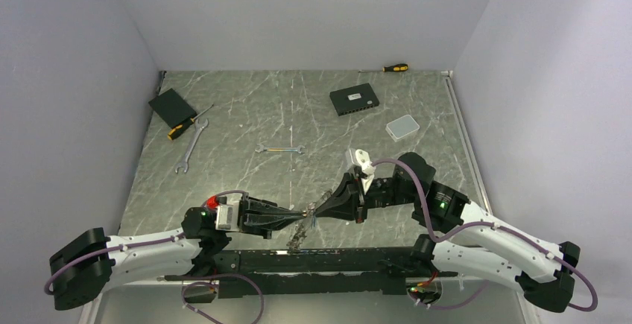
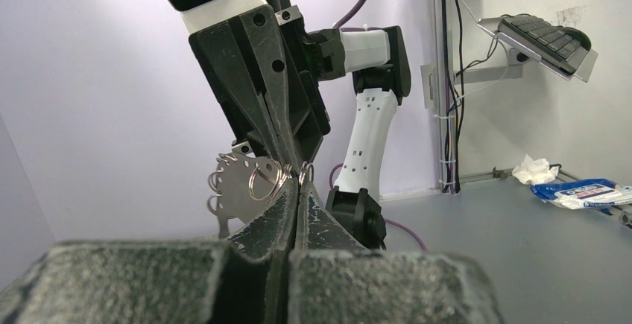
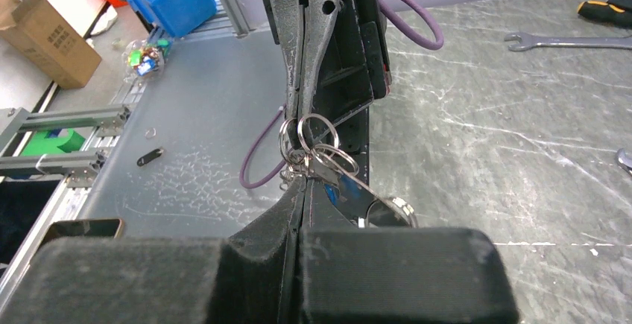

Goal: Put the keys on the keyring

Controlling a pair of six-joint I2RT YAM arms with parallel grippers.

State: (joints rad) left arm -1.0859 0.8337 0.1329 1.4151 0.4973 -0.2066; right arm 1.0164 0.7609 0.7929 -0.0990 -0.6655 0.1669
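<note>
My two grippers meet tip to tip above the table's front middle. The left gripper is shut, and a small split ring sticks out between its tips. The right gripper is shut on the bunch of small rings from the other side. The keyring, a flat silver plate with holes and small rings, hangs beside the left tips. One of the keys, with a blue tag, hangs under the right fingers. One of the keyring's small rings, a silvery hoop, dangles below the bunch, partly hidden.
Two spanners lie mid-table. A yellow-handled screwdriver and a black pad are at the back left. A black box, a white case and another screwdriver are at the back right.
</note>
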